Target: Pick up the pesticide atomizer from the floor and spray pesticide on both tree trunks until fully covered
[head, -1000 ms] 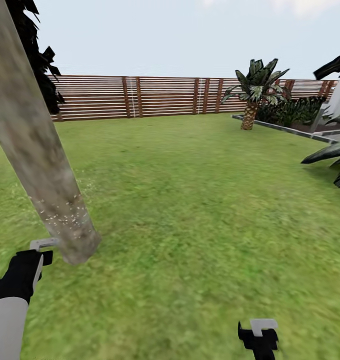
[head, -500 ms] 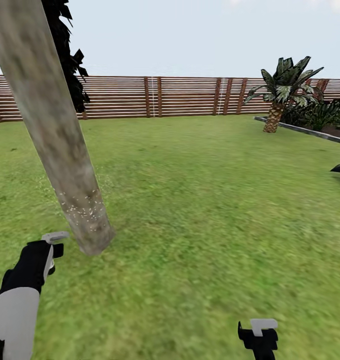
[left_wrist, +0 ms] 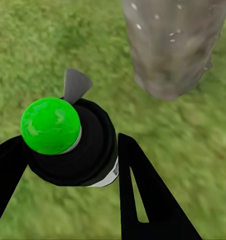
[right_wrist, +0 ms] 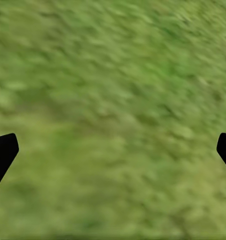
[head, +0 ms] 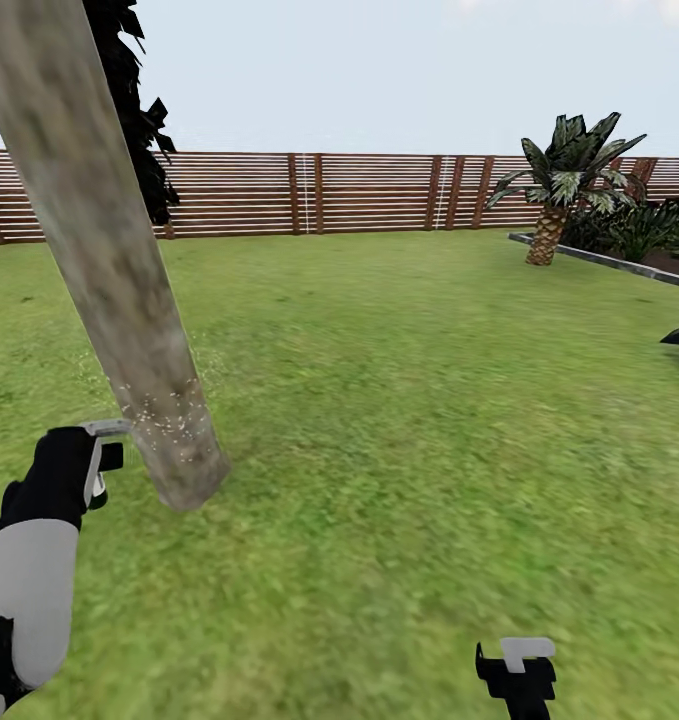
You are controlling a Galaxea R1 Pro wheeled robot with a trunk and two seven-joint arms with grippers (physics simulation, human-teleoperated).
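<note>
Blurry green grass floor out to the slatted wooden fence; thick mottled tree trunk rooted near its left edge, small palm at far right.

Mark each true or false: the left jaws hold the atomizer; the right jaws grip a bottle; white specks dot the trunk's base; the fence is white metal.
1. The left gripper holds the atomizer between its jaws. True.
2. The right gripper grips a bottle. False: its jaws stand wide apart over bare grass.
3. White specks dot the lower tree trunk. True.
4. The fence is white metal. False: it is brown horizontal wooden slats.
</note>
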